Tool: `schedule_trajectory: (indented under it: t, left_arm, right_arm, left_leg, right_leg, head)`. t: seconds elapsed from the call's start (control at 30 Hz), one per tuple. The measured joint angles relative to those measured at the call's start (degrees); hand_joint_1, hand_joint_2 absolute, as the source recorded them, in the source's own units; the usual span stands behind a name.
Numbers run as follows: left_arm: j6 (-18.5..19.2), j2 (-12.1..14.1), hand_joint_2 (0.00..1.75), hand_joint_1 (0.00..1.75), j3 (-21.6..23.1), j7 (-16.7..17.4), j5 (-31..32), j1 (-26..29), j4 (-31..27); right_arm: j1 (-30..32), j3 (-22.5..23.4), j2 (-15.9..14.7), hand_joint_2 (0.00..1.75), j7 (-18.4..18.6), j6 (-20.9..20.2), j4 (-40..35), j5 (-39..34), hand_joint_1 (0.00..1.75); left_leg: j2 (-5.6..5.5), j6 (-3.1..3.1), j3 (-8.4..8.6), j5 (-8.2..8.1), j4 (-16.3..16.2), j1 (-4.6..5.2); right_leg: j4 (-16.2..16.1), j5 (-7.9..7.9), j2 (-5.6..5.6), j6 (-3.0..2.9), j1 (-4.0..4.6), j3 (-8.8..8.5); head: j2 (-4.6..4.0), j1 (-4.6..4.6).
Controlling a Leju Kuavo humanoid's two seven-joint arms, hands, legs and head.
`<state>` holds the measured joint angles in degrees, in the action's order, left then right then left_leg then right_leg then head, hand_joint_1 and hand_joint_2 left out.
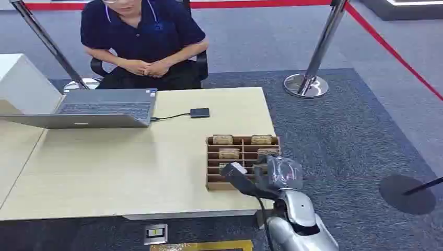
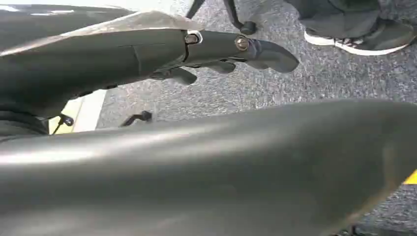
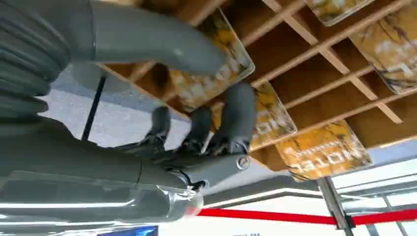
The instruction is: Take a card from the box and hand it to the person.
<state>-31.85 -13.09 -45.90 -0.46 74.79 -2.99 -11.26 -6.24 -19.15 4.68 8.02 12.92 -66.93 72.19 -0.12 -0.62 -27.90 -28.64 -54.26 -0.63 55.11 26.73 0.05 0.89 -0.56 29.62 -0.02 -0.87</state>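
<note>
A light wooden table [image 1: 130, 167] is standing on grey carpet [image 1: 339, 130], with red rope barriers running behind it. At the near right corner of the table a wooden box [image 1: 211, 157] divided into slots is sitting, and yellow-brown cards are standing in several of them. The robot's right hand [image 1: 251, 178] is reaching over the near right part of the box. In the right wrist view the thick thumb [image 3: 157, 39] is lying on one face of a card [image 3: 216, 73] while the dark fingers [image 3: 236, 118] are curling at its other side — they are closing around it, though whether the grip is firm I cannot tell. That card is sitting in its slot in the box, with another card [image 3: 324, 152] just beside it.

The left hand [image 2: 226, 49] is hanging by the robot's body above the carpet, its fingers loosely apart and holding nothing.

Farther back on the left a grey laptop [image 1: 99, 107] is lying open, and a cable is running from it to a small dark device [image 1: 199, 112] near the middle of the table. Beyond the far edge a person [image 1: 143, 36] in a dark shirt is sitting, hands [image 1: 146, 67] clasped together — well apart from the box.
</note>
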Motion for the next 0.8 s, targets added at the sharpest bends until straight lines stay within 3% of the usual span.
schedule_trajectory:
  t: [0.8]
  left_arm:
    - [0.0, 0.0, 0.00, 0.00, 0.0, -0.4, 0.1, 0.0, 0.0]
  right_arm:
    - [-0.1, 0.1, 0.2, 1.75, -0.7, 0.3, 0.0, 0.0, 1.38]
  left_leg:
    - [0.00, -0.02, 0.01, 0.02, 0.0, 0.00]
  right_leg:
    - [0.0, -0.02, 0.00, -0.02, 0.00, 0.00]
  head:
    - [0.00, 0.00]
